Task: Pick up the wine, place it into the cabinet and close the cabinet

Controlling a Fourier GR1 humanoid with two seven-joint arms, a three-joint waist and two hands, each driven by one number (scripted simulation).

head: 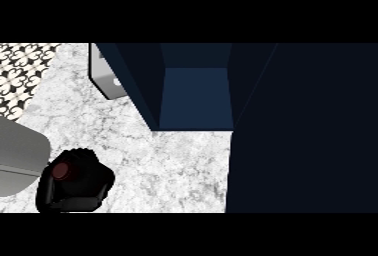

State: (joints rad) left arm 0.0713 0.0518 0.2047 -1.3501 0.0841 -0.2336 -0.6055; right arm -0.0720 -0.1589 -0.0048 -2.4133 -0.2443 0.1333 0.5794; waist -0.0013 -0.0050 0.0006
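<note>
marble counter (170, 165), dark navy cabinet (196, 95) standing open at its far edge, door (303, 130) swung out along the right side. left hand (74, 182) near the counter's front-left corner, fingers curled round the wine (65, 170), dark red top showing. right hand not visible. step in hand looks like carry-to-cabinet. next move needs the bottle lifted and routed into the opening, missing the door edge.

Marble counter (170, 165), patterned tile floor (22, 70)
</note>
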